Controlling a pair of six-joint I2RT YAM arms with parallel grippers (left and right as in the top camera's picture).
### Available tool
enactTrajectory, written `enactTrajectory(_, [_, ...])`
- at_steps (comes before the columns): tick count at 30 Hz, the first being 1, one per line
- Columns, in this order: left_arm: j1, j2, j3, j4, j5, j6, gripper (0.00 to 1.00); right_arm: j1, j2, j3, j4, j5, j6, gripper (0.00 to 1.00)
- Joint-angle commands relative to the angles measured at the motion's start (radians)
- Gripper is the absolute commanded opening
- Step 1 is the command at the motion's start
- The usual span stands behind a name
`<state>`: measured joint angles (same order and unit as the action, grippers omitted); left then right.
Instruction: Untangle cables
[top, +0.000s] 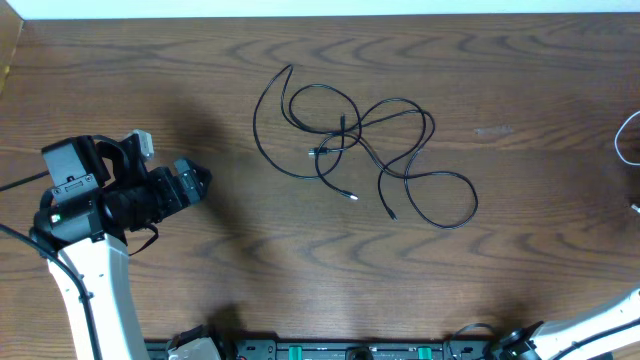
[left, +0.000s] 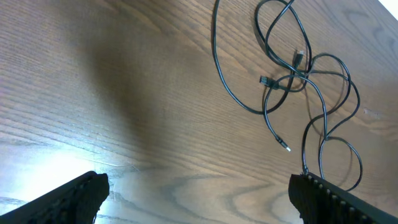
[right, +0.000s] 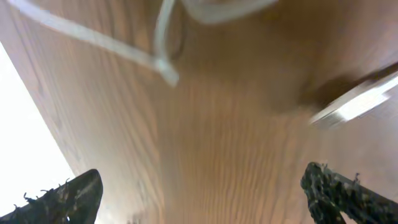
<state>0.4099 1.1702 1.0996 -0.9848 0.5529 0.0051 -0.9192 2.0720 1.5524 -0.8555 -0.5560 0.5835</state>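
Note:
Thin black cables (top: 360, 135) lie tangled in loops at the table's middle, with small plug ends near the knot; they also show in the left wrist view (left: 298, 74) at the upper right. A white cable (top: 628, 140) lies at the right edge, and shows blurred in the right wrist view (right: 155, 43). My left gripper (top: 195, 182) is at the left, well apart from the tangle, open and empty (left: 199, 199). My right gripper (right: 199, 193) is open and empty above bare wood; in the overhead view only its arm (top: 590, 325) shows at the bottom right.
The wooden table (top: 300, 260) runs to a pale back edge at the top. A black rail with green parts (top: 350, 350) lies along the front edge. A blurred white strip (right: 354, 102) shows at the right of the right wrist view.

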Motion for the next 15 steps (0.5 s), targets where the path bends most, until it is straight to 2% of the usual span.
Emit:
enactTrajectory(1, [0.003,-0.010,0.013,-0.002,0.016,0.030,0.98,0.112,-0.051,0.011,-0.031,-0.138,-0.151,0.99])
enactTrajectory(6, [0.003,-0.010,0.013,-0.002,0.016,0.044,0.98,0.319,-0.051,0.011,-0.027,-0.335,-0.471,0.99])
enactTrajectory(9, [0.003,-0.010,0.013,-0.006,0.016,0.044,0.98,0.460,-0.051,0.011,-0.062,-0.336,-0.608,0.99])
enactTrajectory(12, [0.003,-0.010,0.013,-0.011,0.016,0.045,0.98,0.600,-0.051,0.011,-0.102,-0.284,-0.695,0.99])
enactTrajectory(15, [0.003,-0.010,0.013,-0.014,0.016,0.045,0.98,0.758,-0.051,0.011,-0.113,-0.118,-0.697,0.99])
